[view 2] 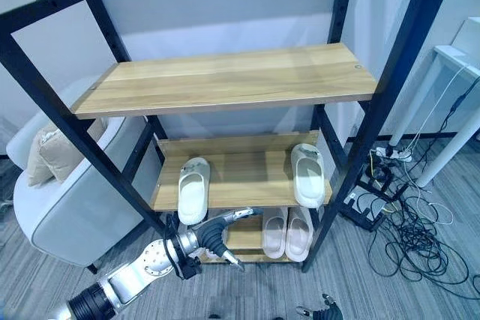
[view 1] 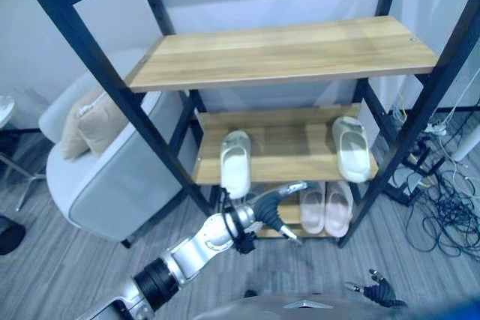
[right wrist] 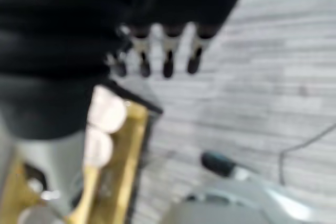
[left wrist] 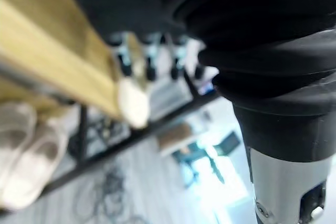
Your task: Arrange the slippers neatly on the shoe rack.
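Note:
Two white slippers lie on the rack's middle shelf (view 1: pixel 289 144). The left slipper (view 1: pixel 235 161) hangs with its heel over the front edge, and the right slipper (view 1: pixel 351 148) lies near the right post. A pale pink pair (view 1: pixel 326 207) stands side by side on the bottom shelf. My left hand (view 1: pixel 274 204) is open just below the left slipper's heel, its fingers (left wrist: pixel 149 61) straight along the shelf edge and apart from the heel (left wrist: pixel 131 103). My right hand (view 1: pixel 379 290) hangs low over the floor, open and holding nothing, its fingers (right wrist: pixel 168 56) straight.
The top wooden shelf (view 1: pixel 285 50) is bare. Black frame posts (view 1: pixel 157 148) stand close to my left arm. A grey armchair (view 1: pixel 112 177) with a beige cushion (view 1: pixel 90 121) sits left of the rack. Cables (view 1: pixel 442 207) tangle on the floor at the right.

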You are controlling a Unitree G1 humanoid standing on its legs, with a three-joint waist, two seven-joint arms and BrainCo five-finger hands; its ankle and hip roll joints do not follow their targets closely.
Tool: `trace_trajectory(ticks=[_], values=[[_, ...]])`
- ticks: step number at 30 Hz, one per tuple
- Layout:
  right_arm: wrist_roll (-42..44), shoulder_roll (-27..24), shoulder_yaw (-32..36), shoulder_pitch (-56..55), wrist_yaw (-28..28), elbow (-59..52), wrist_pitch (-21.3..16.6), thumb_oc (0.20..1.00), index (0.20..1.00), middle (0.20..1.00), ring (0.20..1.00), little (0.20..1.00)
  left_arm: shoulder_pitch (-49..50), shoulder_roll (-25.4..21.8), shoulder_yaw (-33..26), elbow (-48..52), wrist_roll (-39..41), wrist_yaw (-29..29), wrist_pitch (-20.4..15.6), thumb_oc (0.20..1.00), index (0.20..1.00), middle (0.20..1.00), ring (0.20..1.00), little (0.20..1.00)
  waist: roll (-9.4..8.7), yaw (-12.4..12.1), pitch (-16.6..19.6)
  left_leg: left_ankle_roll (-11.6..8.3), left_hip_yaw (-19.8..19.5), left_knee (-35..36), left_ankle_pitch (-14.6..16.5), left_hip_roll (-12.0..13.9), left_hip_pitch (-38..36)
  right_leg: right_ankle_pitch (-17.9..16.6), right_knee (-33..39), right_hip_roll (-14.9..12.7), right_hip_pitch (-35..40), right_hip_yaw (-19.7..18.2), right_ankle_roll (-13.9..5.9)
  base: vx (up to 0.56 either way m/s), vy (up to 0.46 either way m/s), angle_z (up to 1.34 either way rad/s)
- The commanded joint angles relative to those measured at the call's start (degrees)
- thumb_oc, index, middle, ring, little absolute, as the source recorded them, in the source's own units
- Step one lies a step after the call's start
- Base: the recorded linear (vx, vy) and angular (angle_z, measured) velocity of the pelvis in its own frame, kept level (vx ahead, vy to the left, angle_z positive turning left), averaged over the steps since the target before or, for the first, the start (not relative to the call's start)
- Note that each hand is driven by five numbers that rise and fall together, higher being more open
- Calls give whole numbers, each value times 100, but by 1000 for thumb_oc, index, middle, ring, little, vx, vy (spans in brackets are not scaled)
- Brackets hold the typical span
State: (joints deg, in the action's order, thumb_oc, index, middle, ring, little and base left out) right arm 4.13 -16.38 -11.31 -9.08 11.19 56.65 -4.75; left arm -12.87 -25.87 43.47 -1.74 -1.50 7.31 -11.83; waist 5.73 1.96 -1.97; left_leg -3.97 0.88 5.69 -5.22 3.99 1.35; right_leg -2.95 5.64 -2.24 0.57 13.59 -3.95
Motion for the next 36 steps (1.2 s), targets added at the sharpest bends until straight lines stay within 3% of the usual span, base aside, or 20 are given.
trace_trajectory(ticks=[1,6,14,21,36], values=[[-199,-40,-216,258,55,-400,-157,1000,1000,1000,1000,1000,-875,213,-397,-457,-558,-835,-250,1000,1000,1000,1000,1000,-168,69,-510,-192,-180,-69,320,-155,41,452,-283,-403,108,66,-337,-26,-5,-5],[-164,-213,19,427,355,-463,-143,1000,1000,1000,1000,1000,-1655,147,-873,-1354,-1741,-1848,3,1000,1000,1000,1000,1000,-46,116,-621,-211,-147,-69,228,-181,311,383,-317,-414,-230,1,-336,-26,9,-10],[-383,-348,-8,365,407,-715,-162,1000,1000,1000,1000,1000,-2287,-190,-1447,-1798,-2821,-2719,433,1000,1000,1000,1000,1000,-12,151,-601,-228,-21,-69,175,-188,631,242,-191,-421,-526,-140,-358,-2,6,-6],[-559,-391,65,248,460,-788,-151,1000,1000,1000,1000,1000,-2376,-394,-1629,-2102,-3329,-2909,739,1000,1000,1000,1000,1000,-48,127,-582,-221,47,-69,175,-177,800,169,-114,-428,-695,-193,-370,-4,6,-10],[-602,-409,168,175,455,-649,-162,1000,1000,1000,1000,1000,-1739,-687,-2285,-2713,-3485,-3143,1188,1000,1000,1000,1000,1000,-202,16,-658,-179,32,-69,153,-149,993,105,-100,-418,-879,-210,-371,-6,6,-3]])
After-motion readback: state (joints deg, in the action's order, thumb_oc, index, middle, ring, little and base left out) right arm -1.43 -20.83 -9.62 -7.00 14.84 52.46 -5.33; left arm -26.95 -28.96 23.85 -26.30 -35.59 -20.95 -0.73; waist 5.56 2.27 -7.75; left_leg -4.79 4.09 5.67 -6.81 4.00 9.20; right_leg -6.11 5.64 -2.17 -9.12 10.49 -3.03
